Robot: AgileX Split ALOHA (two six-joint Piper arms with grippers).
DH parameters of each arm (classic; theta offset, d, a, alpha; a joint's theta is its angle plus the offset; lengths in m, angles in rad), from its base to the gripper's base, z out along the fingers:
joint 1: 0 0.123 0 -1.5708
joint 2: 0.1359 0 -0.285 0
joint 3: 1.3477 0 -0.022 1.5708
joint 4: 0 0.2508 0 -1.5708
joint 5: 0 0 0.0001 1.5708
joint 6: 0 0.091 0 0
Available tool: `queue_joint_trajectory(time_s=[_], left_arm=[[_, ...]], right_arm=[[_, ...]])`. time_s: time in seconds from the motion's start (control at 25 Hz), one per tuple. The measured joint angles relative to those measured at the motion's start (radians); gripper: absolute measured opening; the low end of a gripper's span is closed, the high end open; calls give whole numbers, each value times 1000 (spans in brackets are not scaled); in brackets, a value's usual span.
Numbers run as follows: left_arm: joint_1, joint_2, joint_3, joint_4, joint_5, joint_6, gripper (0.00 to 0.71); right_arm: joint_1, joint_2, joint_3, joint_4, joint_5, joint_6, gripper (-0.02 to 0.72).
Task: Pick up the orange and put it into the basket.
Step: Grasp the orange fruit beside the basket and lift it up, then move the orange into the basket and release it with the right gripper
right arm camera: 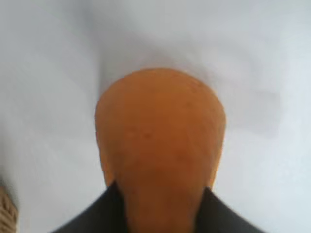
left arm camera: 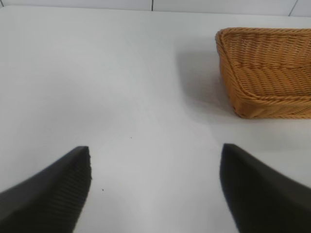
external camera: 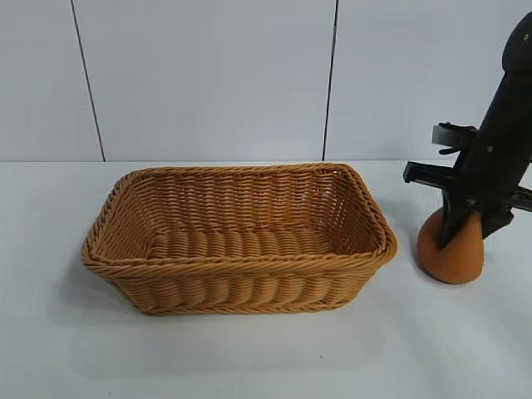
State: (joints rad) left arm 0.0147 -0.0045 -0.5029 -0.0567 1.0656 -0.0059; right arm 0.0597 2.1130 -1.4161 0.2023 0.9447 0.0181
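Note:
The orange (external camera: 453, 256) is a dull brownish-orange fruit on the white table, just right of the basket (external camera: 233, 264). My right gripper (external camera: 459, 233) comes down on it from above, and its black fingers (external camera: 453, 218) are closed on the fruit's upper part. In the right wrist view the orange (right arm camera: 160, 126) fills the middle, with the right gripper (right arm camera: 160, 196) pressing both sides of its narrow end. The basket is tan woven wicker and has nothing in it. My left gripper (left arm camera: 155, 155) is open over bare table, with the basket (left arm camera: 272, 73) off to one side.
The white table (external camera: 66, 349) runs to a pale panelled wall (external camera: 208, 75) at the back. The basket's right rim is a short gap away from the orange. A sliver of wicker (right arm camera: 6, 213) shows at the edge of the right wrist view.

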Motion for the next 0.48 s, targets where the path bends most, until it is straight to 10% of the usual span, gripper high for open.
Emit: queue_joint_trajectory(time_s=[0.48], left_arm=[[0, 0, 0, 0, 0, 0, 529]], right_arm=[[30, -235, -111, 30, 78, -10, 48]])
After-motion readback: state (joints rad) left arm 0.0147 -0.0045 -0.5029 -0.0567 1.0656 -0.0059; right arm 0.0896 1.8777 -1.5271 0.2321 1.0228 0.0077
